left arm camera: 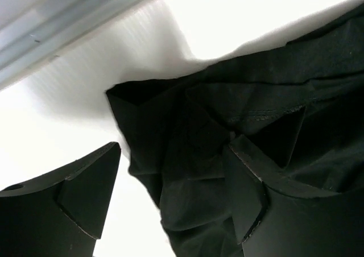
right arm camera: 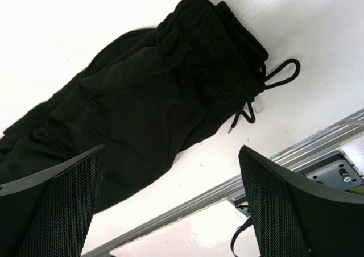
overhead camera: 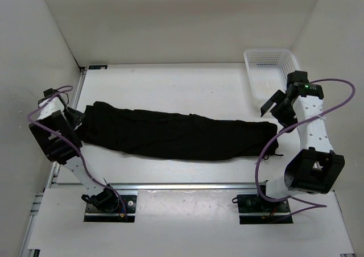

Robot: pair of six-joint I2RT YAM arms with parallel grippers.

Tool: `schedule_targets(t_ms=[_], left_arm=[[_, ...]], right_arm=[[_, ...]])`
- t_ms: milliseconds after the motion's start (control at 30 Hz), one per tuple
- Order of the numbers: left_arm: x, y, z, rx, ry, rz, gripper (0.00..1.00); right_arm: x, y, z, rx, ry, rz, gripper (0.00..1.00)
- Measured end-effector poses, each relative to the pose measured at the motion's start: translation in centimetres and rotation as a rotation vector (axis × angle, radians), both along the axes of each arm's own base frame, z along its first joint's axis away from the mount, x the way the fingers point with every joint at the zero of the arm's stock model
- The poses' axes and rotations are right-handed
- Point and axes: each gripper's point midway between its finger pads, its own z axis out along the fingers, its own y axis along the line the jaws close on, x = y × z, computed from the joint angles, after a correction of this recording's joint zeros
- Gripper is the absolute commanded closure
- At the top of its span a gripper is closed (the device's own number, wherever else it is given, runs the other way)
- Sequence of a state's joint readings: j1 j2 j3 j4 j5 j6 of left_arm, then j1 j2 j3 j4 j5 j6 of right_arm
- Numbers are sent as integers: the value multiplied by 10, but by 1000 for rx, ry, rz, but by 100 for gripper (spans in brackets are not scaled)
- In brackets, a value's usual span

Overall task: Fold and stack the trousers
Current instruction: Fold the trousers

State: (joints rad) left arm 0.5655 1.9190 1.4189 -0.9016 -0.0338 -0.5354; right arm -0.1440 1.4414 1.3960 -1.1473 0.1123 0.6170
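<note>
The black trousers [overhead camera: 176, 133] lie stretched lengthwise across the table, leg ends at the left and waistband at the right. My left gripper [overhead camera: 79, 119] is low at the leg ends. In the left wrist view it [left arm camera: 176, 194] is open, with crumpled cloth [left arm camera: 227, 132] lying between the fingers [left arm camera: 74, 200]. My right gripper [overhead camera: 274, 106] hovers open above the waistband end, holding nothing. The right wrist view shows its open gripper [right arm camera: 170, 200], the elastic waistband [right arm camera: 227, 58] and its drawstring [right arm camera: 276, 78] on the table.
A white mesh basket [overhead camera: 267, 69] stands at the back right, just behind the right gripper. An aluminium rail [overhead camera: 187, 185] runs along the table's near edge. White walls close in the left, back and right sides.
</note>
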Motion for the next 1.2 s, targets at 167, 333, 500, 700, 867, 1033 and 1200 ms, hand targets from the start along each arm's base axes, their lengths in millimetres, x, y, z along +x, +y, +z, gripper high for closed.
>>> schedule_targets(t_ms=[167, 333, 500, 700, 867, 1033, 1200], left_arm=[[0, -8, -22, -45, 19, 21, 37], [-6, -11, -32, -60, 47, 48, 90], [-1, -13, -16, -7, 23, 26, 90], [31, -20, 79, 155, -125, -108, 90], [56, -82, 143, 283, -244, -309, 90], [47, -234, 147, 257, -249, -663, 90], [-19, -377, 125, 183, -188, -1020, 40]], right_arm=[[-4, 2, -4, 11, 13, 3, 0], [-9, 3, -5, 14, 17, 1, 0], [-11, 4, -2, 13, 1, -1, 0], [-18, 5, -3, 14, -2, -8, 0], [-25, 6, -9, 18, 1, -17, 0], [-32, 8, -16, 25, 5, -30, 0], [-35, 9, -19, 26, 2, -33, 0]])
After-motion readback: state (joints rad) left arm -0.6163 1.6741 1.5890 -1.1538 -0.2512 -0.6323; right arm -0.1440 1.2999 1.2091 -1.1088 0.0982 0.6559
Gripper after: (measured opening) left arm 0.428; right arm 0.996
